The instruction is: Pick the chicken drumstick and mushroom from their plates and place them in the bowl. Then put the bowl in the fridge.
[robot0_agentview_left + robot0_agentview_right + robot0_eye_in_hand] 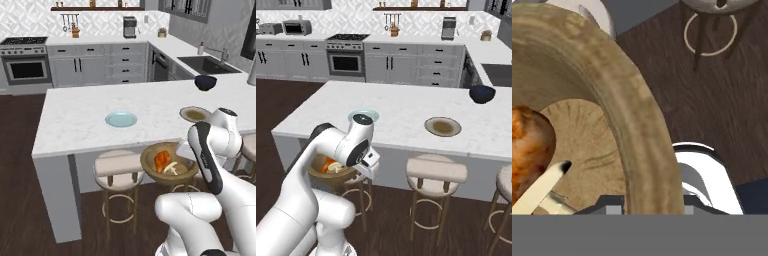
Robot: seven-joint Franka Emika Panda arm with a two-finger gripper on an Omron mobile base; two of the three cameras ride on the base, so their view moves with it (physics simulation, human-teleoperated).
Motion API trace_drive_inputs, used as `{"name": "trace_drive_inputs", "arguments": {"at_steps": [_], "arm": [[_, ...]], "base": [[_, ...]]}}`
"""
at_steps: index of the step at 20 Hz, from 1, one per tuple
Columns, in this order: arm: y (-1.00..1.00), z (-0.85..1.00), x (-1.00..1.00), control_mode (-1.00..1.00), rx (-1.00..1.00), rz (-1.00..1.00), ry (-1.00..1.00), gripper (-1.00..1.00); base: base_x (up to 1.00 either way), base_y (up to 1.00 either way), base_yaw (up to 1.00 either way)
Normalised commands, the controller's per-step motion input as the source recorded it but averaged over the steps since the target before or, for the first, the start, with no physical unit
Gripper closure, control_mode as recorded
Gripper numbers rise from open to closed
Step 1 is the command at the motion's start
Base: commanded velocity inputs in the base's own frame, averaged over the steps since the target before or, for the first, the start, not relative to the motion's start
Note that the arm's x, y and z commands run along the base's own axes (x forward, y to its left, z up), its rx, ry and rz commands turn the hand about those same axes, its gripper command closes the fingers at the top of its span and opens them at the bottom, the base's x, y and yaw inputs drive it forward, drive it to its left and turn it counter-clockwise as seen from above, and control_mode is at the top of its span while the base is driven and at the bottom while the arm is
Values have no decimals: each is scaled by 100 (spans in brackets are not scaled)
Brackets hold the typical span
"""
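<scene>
The brown wooden bowl (148, 161) (317, 173) (619, 100) hangs in my grip in front of the counter's front edge, above a stool. My gripper (649, 206) (359, 175) is shut on its thick rim, one finger inside and one outside. In the bowl lie the glossy orange-brown chicken drumstick (162, 161) (331, 164) (529, 145) and the pale mushroom (171, 168) (336, 169) (542, 187). On the counter the light blue plate (120, 119) (363, 115) and the grey-brown plate (194, 114) (442, 126) both lie bare. The fridge is out of view.
The white island counter (85, 125) (401, 107) stands ahead, with padded stools (118, 167) (437, 170) under its front edge. A dark blue bowl (205, 82) (482, 94) sits at its far right. A sink (207, 64) and an oven (26, 67) line the back walls. Dark wood floor (722, 95) lies below.
</scene>
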Motion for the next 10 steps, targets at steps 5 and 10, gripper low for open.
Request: {"name": "trace_drive_inputs", "arguments": {"at_steps": [5, 10], "arm": [[0, 0, 0, 100, 0, 0, 0, 100], [0, 0, 0, 100, 0, 0, 0, 100]], "base": [[14, 100, 0], [41, 100, 0]]}}
